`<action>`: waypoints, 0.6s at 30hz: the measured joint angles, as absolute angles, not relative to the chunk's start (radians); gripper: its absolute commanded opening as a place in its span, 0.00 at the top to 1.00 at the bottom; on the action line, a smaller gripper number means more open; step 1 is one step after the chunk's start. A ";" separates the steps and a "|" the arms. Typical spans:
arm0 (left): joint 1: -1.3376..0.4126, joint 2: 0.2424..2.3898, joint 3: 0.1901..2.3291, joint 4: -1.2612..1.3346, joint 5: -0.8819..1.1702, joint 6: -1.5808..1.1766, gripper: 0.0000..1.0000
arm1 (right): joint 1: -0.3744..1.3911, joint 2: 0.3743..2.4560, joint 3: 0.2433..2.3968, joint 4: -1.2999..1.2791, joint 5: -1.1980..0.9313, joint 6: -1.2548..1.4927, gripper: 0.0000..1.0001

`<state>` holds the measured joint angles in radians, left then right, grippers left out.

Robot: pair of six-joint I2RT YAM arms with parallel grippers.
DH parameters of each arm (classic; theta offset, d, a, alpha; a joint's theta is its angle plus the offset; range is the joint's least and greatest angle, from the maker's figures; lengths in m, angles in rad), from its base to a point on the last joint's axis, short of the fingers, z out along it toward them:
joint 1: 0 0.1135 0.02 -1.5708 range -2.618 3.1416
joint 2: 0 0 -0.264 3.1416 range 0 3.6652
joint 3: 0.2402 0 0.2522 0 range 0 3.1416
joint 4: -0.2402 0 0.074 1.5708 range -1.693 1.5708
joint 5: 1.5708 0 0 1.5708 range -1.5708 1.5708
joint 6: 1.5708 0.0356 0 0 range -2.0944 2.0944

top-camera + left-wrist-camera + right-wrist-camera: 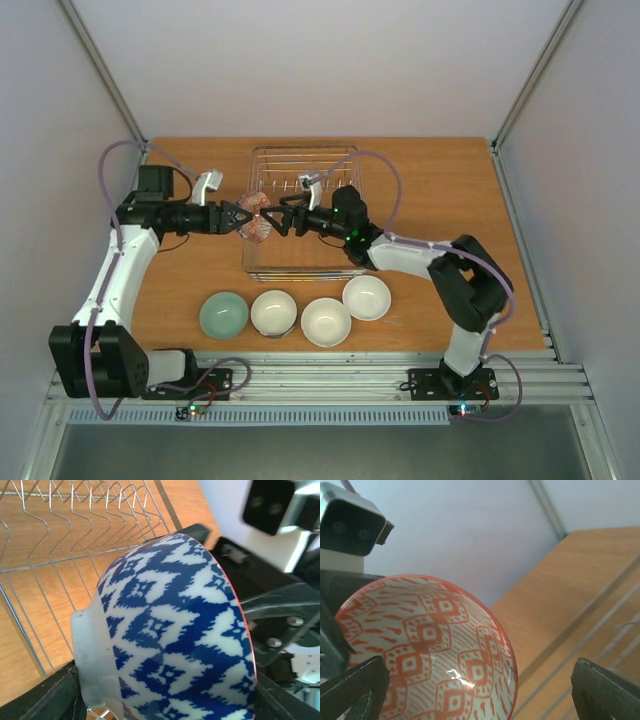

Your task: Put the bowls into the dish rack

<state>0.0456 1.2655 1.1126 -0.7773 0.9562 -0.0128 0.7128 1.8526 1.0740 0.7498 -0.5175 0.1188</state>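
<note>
A bowl (258, 222) with a blue-patterned outside (170, 630) and a red-patterned inside (430, 650) hangs tilted on its side over the left part of the wire dish rack (300, 160). My left gripper (243, 218) is shut on it, its fingers against the foot and the rim (167, 692). My right gripper (283, 218) faces the bowl's inside from the right, its jaws wide apart (470, 685) and holding nothing. Three white-inside bowls (273, 312) (326, 321) (366, 297) and a pale green bowl (223, 314) sit upright on the table in front of the rack.
The rack's upright tines (50, 545) stand behind the held bowl, with no dishes among them. The wooden table (440, 200) is walled in by white panels on three sides. The right arm's body (280, 605) is close beside the bowl's rim.
</note>
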 measured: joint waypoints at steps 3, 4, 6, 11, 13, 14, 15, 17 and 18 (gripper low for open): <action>-0.007 1.295 1.152 -0.785 0.875 0.017 1.00 | 0.713 1.742 1.034 0.648 -0.401 0.051 0.01; -0.033 1.303 1.165 -0.786 0.838 0.028 1.00 | 0.713 1.690 1.024 0.583 -0.339 0.023 0.01; -0.073 1.320 1.187 -0.786 0.774 0.041 1.00 | 0.712 1.612 1.021 0.491 -0.250 -0.021 0.02; -0.152 1.389 1.244 -0.768 0.560 0.065 1.00 | 0.713 1.431 0.965 0.320 -0.081 -0.088 0.01; -0.168 1.427 1.257 -0.736 0.457 0.069 1.00 | 0.714 1.361 0.910 0.266 -0.042 -0.095 0.01; -0.172 1.444 1.259 -0.720 0.411 0.072 1.00 | 0.715 1.332 0.884 0.242 -0.028 -0.095 0.02; -0.176 1.460 1.260 -0.704 0.371 0.073 1.00 | 0.716 1.310 0.864 0.225 -0.019 -0.094 0.02; -0.181 1.487 1.261 -0.675 0.304 0.071 1.00 | 0.724 1.260 0.815 0.189 -0.002 -0.086 0.02; -0.183 1.497 1.263 -0.657 0.283 0.072 1.00 | 0.731 1.238 0.794 0.173 0.006 -0.082 0.02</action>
<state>-0.1829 1.4975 1.2629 -0.6567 0.2829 0.0723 0.7311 1.2377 0.7944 0.1734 0.0059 -0.0822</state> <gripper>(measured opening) 0.661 0.983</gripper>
